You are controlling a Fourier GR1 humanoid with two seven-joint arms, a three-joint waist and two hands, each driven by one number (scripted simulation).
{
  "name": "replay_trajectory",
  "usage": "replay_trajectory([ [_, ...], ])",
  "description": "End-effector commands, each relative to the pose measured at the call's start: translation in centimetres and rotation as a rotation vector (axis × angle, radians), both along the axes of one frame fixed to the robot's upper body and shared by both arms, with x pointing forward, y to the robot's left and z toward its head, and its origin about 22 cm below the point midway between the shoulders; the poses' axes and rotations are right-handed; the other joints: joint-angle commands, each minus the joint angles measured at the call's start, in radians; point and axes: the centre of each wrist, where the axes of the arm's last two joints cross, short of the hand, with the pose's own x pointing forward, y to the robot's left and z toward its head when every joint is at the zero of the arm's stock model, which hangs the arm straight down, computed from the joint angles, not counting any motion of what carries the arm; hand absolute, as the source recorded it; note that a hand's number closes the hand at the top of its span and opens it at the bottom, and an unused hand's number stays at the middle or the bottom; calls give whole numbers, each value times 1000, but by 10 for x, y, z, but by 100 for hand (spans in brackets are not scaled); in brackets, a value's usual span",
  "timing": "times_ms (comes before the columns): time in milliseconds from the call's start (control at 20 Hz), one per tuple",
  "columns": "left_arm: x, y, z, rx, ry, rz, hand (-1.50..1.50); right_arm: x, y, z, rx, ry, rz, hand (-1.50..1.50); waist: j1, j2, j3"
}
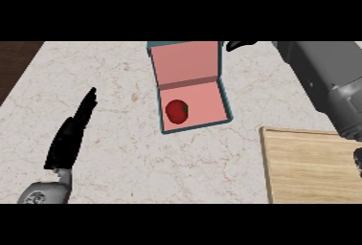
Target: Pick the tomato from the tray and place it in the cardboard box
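Evidently the main work is done: the small round red tomato (176, 111) lies inside the open cardboard box with teal walls and pink lining (201, 62), at its near left corner, with no hand touching it. It is well apart from the pale wooden tray (311, 167), which sits right of the box. My right hand (239, 45) shows only as a black tip just beside the box's far right corner; I cannot tell whether it is open or closed. My left hand (71, 131), well left of the box, has straight fingers and holds nothing. I judge only pulling the right arm clear is left.
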Motion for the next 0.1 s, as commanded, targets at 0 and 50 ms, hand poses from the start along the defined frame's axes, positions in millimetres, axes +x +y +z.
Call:
replay_trajectory([
  [0, 1, 1, 1, 11, -10, -13, 0, -1, -36, 11, 9, -19, -11, -150, 25, 15, 1],
  [50, 0, -1, 1, 7, -13, -21, 0, -1, -42, 14, 8, -23, -9, -150, 26, 12, 1],
])
